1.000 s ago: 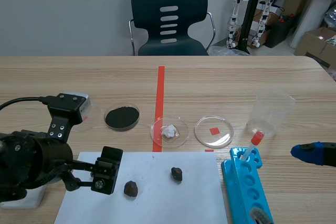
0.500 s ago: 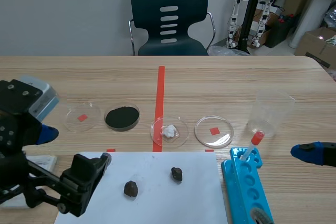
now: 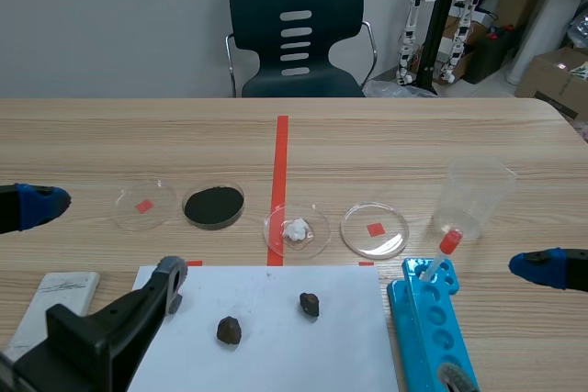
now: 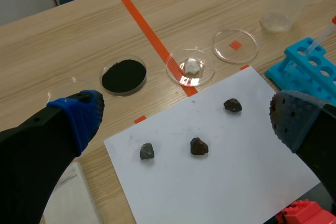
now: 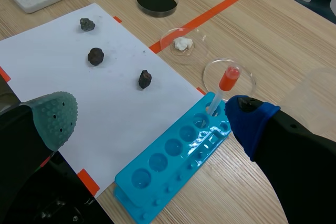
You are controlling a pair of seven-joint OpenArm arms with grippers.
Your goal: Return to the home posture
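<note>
- Left arm (image 3: 92, 346) has drawn back off the white sheet (image 3: 276, 337). A second ago its fingers hung over the sheet's far-left corner, beside a stone. It now sits low at 7 o'clock in the scene view, with one blue pad (image 3: 37, 205) out at 9 o'clock.
- Right arm shows no change of place. Its tip rests at the 4 o'clock edge.
- Left gripper (image 4: 185, 117): jaws released and spread wide, nothing held.
- Right gripper (image 5: 152, 119): jaws released, nothing held.
- Governing relation: the three stones (image 4: 198, 146) lie on the sheet ahead of the left fingers, none between them. Judgement: any remaining retreat runs toward 6 o'clock, away from the stones.
- Blue tube rack (image 3: 432, 328), with its red-capped dropper (image 3: 447, 243), lies at 9 o'clock from the right tip, near but apart. Judgement: this is the one item to clear on that side.
- Flat white device (image 3: 55, 296) lies just beside the left arm at 9 o'clock.
- Hidden: the scene view shows only two stones; the third is behind the left arm. Both arm bodies are cut off at the edges, so joint posture cannot be verified.
</note>
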